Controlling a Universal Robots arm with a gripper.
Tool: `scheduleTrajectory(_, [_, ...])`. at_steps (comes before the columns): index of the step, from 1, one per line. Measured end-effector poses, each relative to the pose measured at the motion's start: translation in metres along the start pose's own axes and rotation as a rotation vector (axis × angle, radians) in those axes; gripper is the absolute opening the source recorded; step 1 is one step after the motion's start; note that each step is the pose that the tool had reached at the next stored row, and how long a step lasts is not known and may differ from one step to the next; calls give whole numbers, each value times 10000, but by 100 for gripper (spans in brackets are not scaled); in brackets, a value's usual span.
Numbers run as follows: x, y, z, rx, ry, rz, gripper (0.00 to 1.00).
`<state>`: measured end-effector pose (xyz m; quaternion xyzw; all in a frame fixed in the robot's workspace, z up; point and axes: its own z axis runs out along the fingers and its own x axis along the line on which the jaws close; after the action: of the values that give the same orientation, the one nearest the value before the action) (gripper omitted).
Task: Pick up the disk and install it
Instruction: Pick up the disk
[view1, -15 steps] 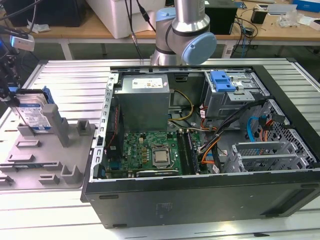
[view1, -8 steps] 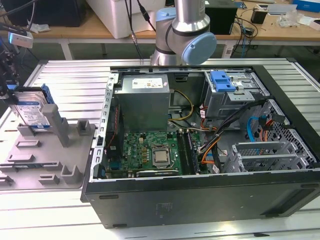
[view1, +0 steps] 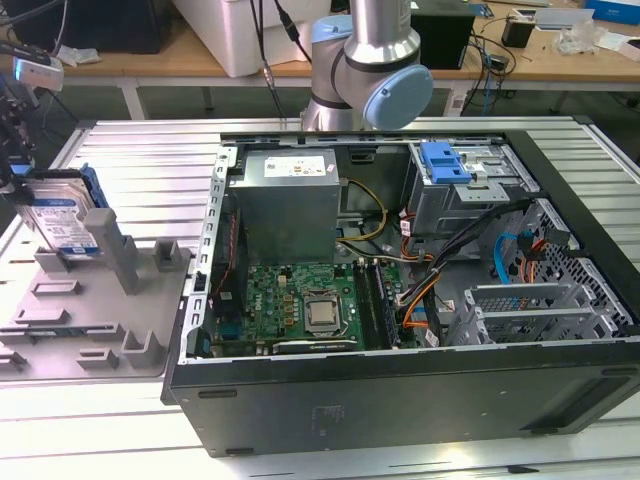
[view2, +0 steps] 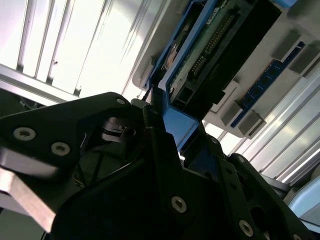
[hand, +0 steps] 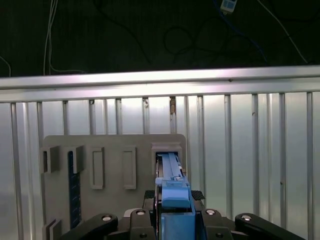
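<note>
The disk (view1: 56, 216) stands on edge in a slot of the grey fixture (view1: 100, 300) at the exterior view's left. Its white-and-blue label faces the camera and blue rails run along its edges. My gripper (view1: 14, 170) reaches it from the frame's left edge, at the disk's upper end. In both wrist views the black fingers (hand: 148, 195) sit against either side of the blue rail (hand: 172, 192), so the gripper (hand: 173, 197) is shut on the disk (view2: 215, 45). The disk's far end still reaches into the fixture's slot (hand: 167, 150).
An open computer case (view1: 400, 400) lies at the exterior view's right, with a power-supply box (view1: 290, 200), motherboard (view1: 300, 300), cables, and a drive cage topped by a blue bracket (view1: 445, 160). Grey posts (view1: 122, 250) rise from the fixture. A dark blue strip (hand: 74, 190) stands in another fixture slot.
</note>
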<state>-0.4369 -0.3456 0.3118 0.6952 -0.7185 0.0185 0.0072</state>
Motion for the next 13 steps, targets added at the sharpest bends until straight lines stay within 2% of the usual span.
scheduleTrajectory(13, [4,-1,-99,0,21,0,37])
